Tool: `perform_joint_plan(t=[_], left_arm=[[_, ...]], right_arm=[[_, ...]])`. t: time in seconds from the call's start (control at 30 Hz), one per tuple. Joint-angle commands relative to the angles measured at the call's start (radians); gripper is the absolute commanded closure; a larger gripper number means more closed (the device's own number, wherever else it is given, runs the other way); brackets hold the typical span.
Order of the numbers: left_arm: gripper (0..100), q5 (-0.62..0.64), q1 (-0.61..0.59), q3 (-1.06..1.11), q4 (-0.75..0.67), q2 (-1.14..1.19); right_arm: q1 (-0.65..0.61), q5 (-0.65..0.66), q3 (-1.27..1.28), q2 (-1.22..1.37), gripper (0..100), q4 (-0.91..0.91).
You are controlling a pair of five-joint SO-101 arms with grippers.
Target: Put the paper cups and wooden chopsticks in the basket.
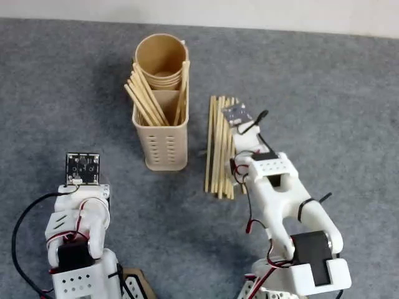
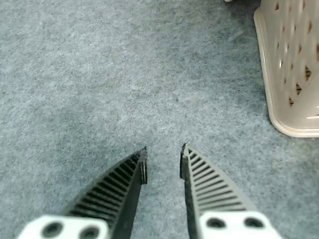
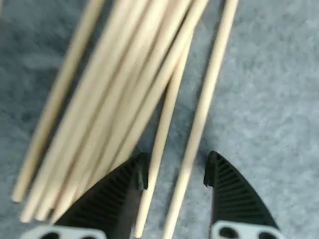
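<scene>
High view: the right arm (image 1: 274, 187) covered the right side of the loose chopsticks (image 1: 216, 143), so their count could not be told. The paper cups (image 1: 161, 62) sat nested in the basket (image 1: 163, 146), number unclear. The basket wall hid the lower ends of the stowed chopsticks (image 1: 144, 99).

Left wrist view: the basket (image 2: 291, 74) was cut off by the picture's edge.

Right wrist view: the loose chopsticks (image 3: 124, 99) were blurred, their far ends cut off.
</scene>
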Motion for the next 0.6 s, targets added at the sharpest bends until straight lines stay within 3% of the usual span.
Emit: perform_joint_plan(t=[0.0,0.17,0.4,0.57], left_arm=[[87,-0.008,0.015,-0.004,-0.014,-0.005],[87,-0.008,0.015,-0.004,-0.014,-0.005],[87,-0.008,0.015,-0.004,-0.014,-0.005],[87,-0.008,0.015,-0.004,-0.017,-0.005]], right_arm=[[0.004,0.014,0.022,-0.004,83.7,-0.027],[-0.010,0.014,0.028,-0.005,99.8,-0.027],[0.070,-0.037,0.025,-0.051,99.5,-0.024],[0.101,-0.118,0.035,-0.314,99.5,-0.024]])
